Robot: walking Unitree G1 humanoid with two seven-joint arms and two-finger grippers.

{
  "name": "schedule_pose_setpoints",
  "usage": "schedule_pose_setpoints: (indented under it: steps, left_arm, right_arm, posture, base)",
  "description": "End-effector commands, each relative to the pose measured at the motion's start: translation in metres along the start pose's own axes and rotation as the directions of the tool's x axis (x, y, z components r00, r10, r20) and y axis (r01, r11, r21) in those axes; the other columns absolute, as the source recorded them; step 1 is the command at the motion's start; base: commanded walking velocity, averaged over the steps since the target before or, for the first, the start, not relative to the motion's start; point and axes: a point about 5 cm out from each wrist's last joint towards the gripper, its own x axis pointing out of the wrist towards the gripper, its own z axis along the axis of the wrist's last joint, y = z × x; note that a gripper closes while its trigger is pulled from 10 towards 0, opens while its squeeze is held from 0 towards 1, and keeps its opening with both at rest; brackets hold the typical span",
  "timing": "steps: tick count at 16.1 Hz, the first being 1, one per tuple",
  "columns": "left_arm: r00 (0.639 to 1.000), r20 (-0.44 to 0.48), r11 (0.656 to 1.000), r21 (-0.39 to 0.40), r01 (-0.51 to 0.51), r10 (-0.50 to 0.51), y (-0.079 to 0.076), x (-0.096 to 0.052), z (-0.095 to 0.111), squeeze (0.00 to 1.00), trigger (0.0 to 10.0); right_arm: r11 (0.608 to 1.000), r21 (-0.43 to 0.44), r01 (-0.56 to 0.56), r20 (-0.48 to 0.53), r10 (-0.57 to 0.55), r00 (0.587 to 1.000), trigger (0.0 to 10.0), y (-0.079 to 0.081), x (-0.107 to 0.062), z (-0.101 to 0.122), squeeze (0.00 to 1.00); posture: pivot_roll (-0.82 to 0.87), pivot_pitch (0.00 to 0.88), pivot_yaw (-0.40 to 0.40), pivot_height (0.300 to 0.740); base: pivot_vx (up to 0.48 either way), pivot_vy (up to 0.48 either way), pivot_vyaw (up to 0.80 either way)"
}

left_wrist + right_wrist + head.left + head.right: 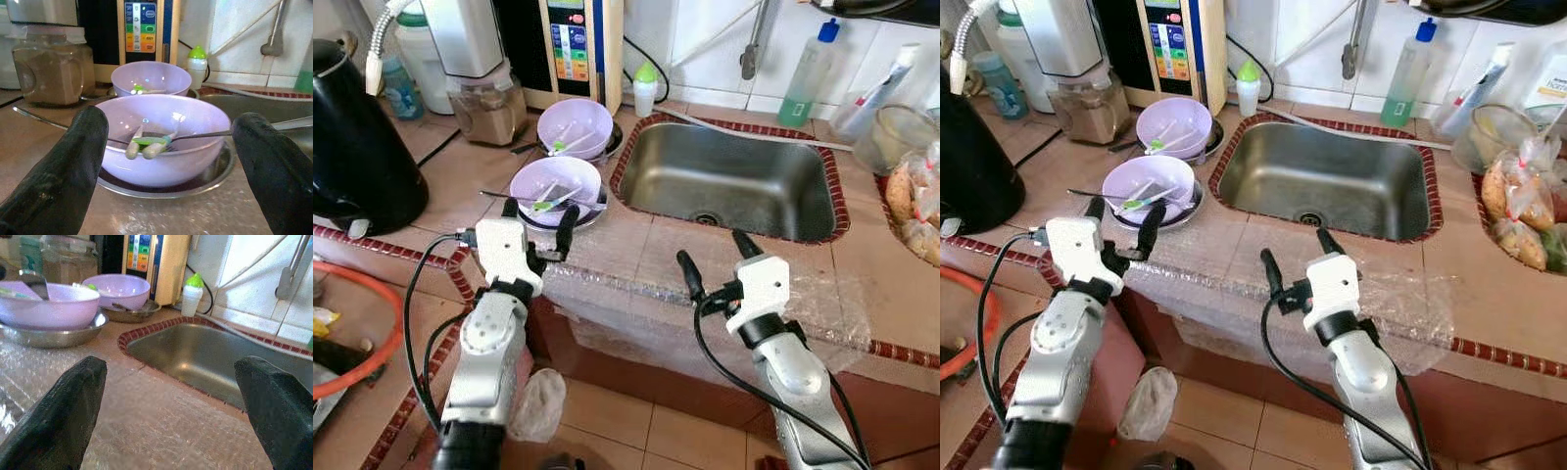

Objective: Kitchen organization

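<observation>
A steel rectangular sink (729,181) is set at the frame centre. Two lilac plastic bowls (556,189) (575,127) are placed to its left, one behind the other. A black round kettle (357,147) is seen at far left.

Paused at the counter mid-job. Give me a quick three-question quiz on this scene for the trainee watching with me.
1. True or false: the left gripper is shut on the near purple bowl.
2. Which gripper faces the sink? A) left B) right C) neither
3. What does the near purple bowl sit in?

Key:
1. False; its fingers are open, just short of the bowl.
2. B; the right gripper, also open, over the plastic-covered counter edge.
3. A shallow metal dish.
</observation>
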Motion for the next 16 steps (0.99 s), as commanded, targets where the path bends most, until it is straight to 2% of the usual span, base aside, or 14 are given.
schedule_pose_setpoints:
  steps: [1,2,3,4,5,6,8,11,16]
  left_arm:
    - [1.000,0.004,1.000,0.001,-0.004,0.004,0.004,0.003,0.000,0.00,10.0]
    - [1.000,0.004,1.000,0.004,-0.006,0.006,0.005,0.006,-0.001,0.00,10.0]
    - [1.000,0.006,1.000,0.010,-0.015,0.015,0.009,0.009,-0.002,0.00,8.5]
    - [1.000,0.008,1.000,0.009,-0.016,0.016,0.010,0.010,-0.003,0.00,3.7]
    - [1.000,0.013,1.000,0.006,-0.016,0.016,0.011,0.011,-0.003,0.00,1.6]
    - [1.000,0.015,1.000,-0.004,-0.005,0.005,0.010,0.013,-0.004,0.00,0.0]
    - [1.000,0.018,0.999,-0.033,0.008,-0.008,0.006,0.015,-0.006,0.00,0.0]
    - [0.999,0.016,0.999,-0.036,0.029,-0.029,0.002,0.015,-0.009,0.00,0.0]
    - [0.999,0.019,0.999,-0.031,0.035,-0.035,0.005,0.017,-0.010,0.00,0.0]
  right_arm:
    - [1.000,-0.009,-0.010,0.007,0.010,1.000,10.0,0.001,-0.002,0.004,0.00]
    - [1.000,-0.008,-0.018,0.002,0.018,1.000,10.0,0.001,-0.003,0.004,0.00]
    - [0.999,-0.007,-0.046,0.004,0.046,0.999,10.0,0.004,-0.004,0.005,0.00]
    - [0.998,-0.006,-0.063,0.004,0.063,0.998,10.0,0.006,-0.004,0.005,0.00]
    - [0.996,0.009,-0.088,0.001,0.088,0.996,10.0,0.009,-0.004,0.005,0.00]
    - [0.990,0.008,-0.138,0.003,0.138,0.990,10.0,0.016,-0.004,0.007,0.00]
    - [0.986,0.023,-0.163,0.007,0.163,0.987,10.0,0.017,-0.002,0.008,0.00]
    - [0.981,0.067,-0.181,0.015,0.180,0.983,10.0,0.016,-0.002,0.009,0.00]
    - [0.984,0.075,-0.164,0.003,0.164,0.986,10.0,0.012,0.001,0.007,0.00]
  posture:
    - [-0.07,0.045,0.025,0.740]
    - [-0.07,0.044,0.027,0.740]
    - [-0.07,0.042,0.029,0.740]
    - [-0.07,0.039,0.030,0.740]
    - [-0.07,0.037,0.030,0.740]
    - [-0.07,0.036,0.031,0.740]
    - [-0.08,0.033,0.035,0.740]
    - [-0.08,0.032,0.037,0.740]
    - [-0.07,0.029,0.041,0.740]
  base:
    - [0.000,0.000,0.00]
    - [0.000,0.000,0.00]
    - [0.000,0.000,0.00]
    - [0.000,0.000,0.00]
    - [0.000,0.000,0.00]
    - [0.000,0.000,0.00]
    - [0.000,0.000,0.00]
    - [0.000,0.000,0.00]
    - [0.000,0.000,0.00]
